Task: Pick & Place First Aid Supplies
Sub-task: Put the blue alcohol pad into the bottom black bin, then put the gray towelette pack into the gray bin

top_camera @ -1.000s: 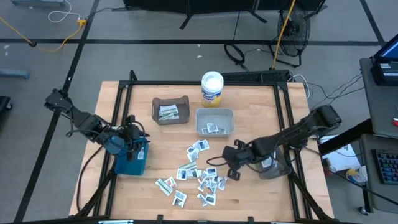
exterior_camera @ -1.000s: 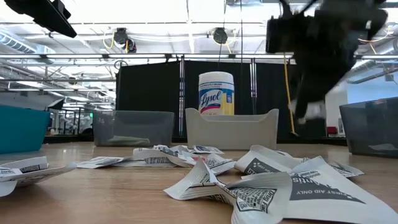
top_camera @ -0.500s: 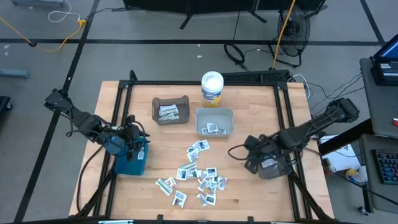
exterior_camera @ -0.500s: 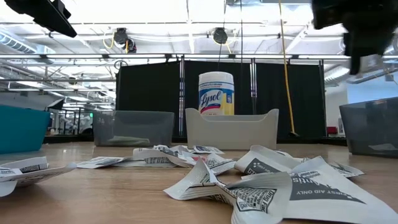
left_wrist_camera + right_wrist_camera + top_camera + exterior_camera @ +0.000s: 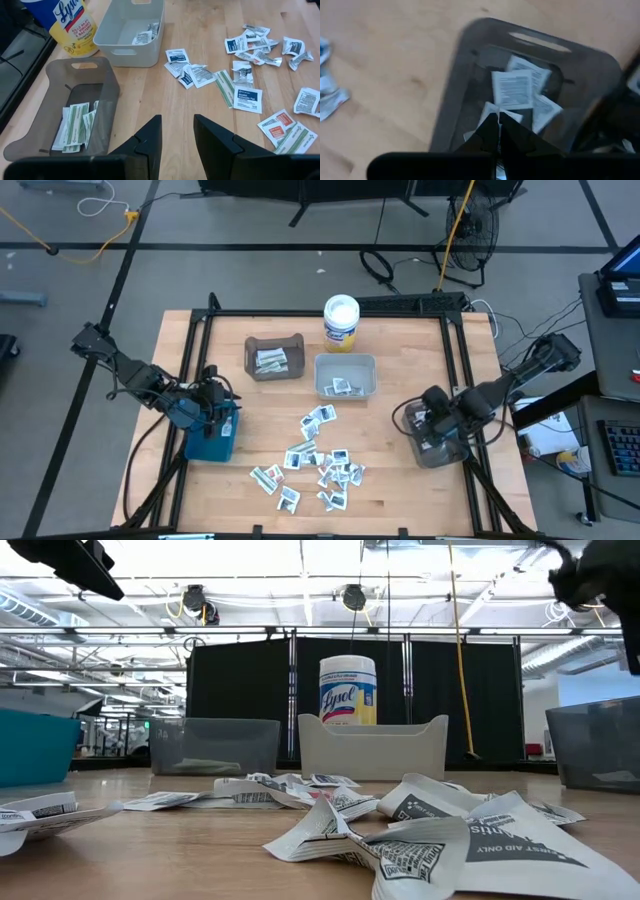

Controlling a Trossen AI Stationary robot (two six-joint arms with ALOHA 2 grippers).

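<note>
The first aid supplies (image 5: 320,460) lie as a loose pile of small white packets on the wooden table, also seen in the left wrist view (image 5: 240,75). My right gripper (image 5: 497,125) points down, shut, over the dark grey bin (image 5: 445,452) at the table's right, with a white packet at its tips. That bin (image 5: 470,75) holds several packets. My left gripper (image 5: 177,120) hangs open and empty above the teal bin (image 5: 212,440) at the left. My right gripper pinches a small white packet (image 5: 485,112) between its two fingertips, from above, pointing down. The packet hangs clear above the inside of the grey bin. The fingers hide which part of the packet they are on.
A brownish see-through bin (image 5: 273,357) with green-striped packets and a white bin (image 5: 345,375) with a few packets stand at the far middle. A Lysol tub (image 5: 341,320) is behind them. A black frame borders the table.
My right gripper has gone from the pile toward the table's right edge, rising. It has rolled and tipped to point down, and now hangs over the grey bin. It has stayed shut.
</note>
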